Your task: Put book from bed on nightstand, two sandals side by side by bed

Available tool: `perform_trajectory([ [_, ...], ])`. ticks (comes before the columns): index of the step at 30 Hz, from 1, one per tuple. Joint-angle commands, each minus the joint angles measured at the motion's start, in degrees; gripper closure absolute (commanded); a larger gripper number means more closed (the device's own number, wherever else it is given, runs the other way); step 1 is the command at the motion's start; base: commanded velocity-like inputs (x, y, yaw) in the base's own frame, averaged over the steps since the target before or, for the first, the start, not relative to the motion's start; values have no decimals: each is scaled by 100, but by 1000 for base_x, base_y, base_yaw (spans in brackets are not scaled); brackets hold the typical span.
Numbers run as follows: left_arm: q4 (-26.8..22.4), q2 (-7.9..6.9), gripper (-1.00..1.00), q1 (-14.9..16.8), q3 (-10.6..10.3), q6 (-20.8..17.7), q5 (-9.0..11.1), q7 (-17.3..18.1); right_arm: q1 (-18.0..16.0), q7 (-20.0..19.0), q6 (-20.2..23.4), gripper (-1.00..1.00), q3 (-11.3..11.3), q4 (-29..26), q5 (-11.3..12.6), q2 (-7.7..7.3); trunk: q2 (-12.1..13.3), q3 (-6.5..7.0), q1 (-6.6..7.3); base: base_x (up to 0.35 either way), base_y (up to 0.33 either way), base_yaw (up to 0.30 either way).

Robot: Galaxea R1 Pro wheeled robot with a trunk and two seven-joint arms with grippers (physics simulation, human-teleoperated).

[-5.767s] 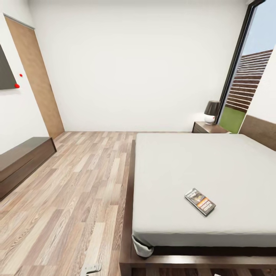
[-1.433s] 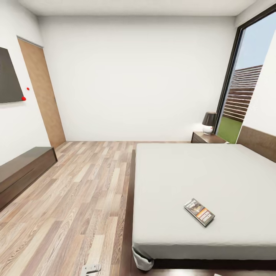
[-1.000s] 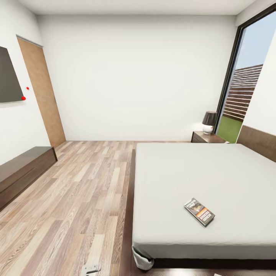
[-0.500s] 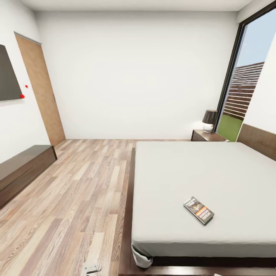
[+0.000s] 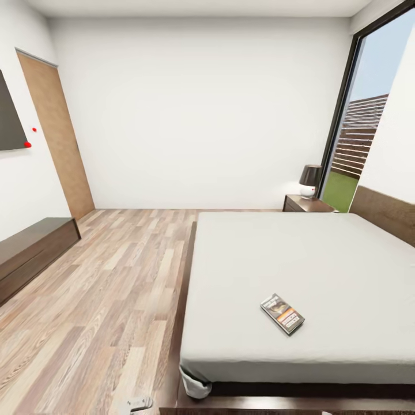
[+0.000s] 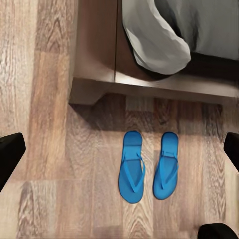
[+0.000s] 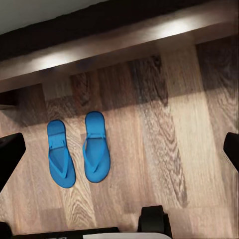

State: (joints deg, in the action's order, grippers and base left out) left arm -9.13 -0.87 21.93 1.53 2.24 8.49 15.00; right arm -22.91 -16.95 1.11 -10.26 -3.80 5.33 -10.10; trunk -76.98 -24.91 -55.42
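While we look down through our wrist cameras, the two sandals (image 6: 148,166) lie side by side on the wood-plank floor (image 6: 45,149), parallel and just apart, close to the foot of the bed frame (image 6: 149,84). In the left wrist view the dark fingertips (image 6: 9,154) of our left gripper (image 6: 119,154) sit at opposite edges of the picture, spread wide with nothing between them but the floor and the sandals far below. Our right gripper (image 7: 119,152) stands the same way: its fingertips (image 7: 10,152) are wide apart and hold nothing, and the sandals (image 7: 77,152) show beneath it, near the lit edge of the frame (image 7: 124,45).

From the head view, a small pale part of our left arm (image 5: 137,403) pokes in at the bottom edge, over the floor just beside the bed's near corner. A bunched fold of grey sheet (image 5: 195,385) hangs at that corner. Farther on, the book (image 5: 282,313) lies flat on the pale mattress of the bed (image 5: 259,253), towards its foot and turned at an angle to the edges.

Beyond the bed's far side, the nightstand (image 5: 305,203) stands against the back wall by the headboard (image 5: 383,210), with a dark-shaded lamp (image 5: 310,180) on top. A tall dark-framed window (image 5: 360,121) rises just beside it. Across the room on our left runs a long low cabinet (image 5: 31,248), with a dark panel (image 5: 8,124) on the wall above it and a brown wood door panel (image 5: 55,132) beyond.
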Motion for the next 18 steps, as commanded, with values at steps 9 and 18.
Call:
perform_trajectory([
  [9,9,-1,-100,5,14,5,39,30,-3,-27,12,-100,-11,2,56,-1,-4,-6,2,-145,-199,0],
  [18,8,-1,-100,5,13,6,39,30,-3,-27,12,-100,-11,3,56,-1,-4,-6,2,-140,-158,0],
])
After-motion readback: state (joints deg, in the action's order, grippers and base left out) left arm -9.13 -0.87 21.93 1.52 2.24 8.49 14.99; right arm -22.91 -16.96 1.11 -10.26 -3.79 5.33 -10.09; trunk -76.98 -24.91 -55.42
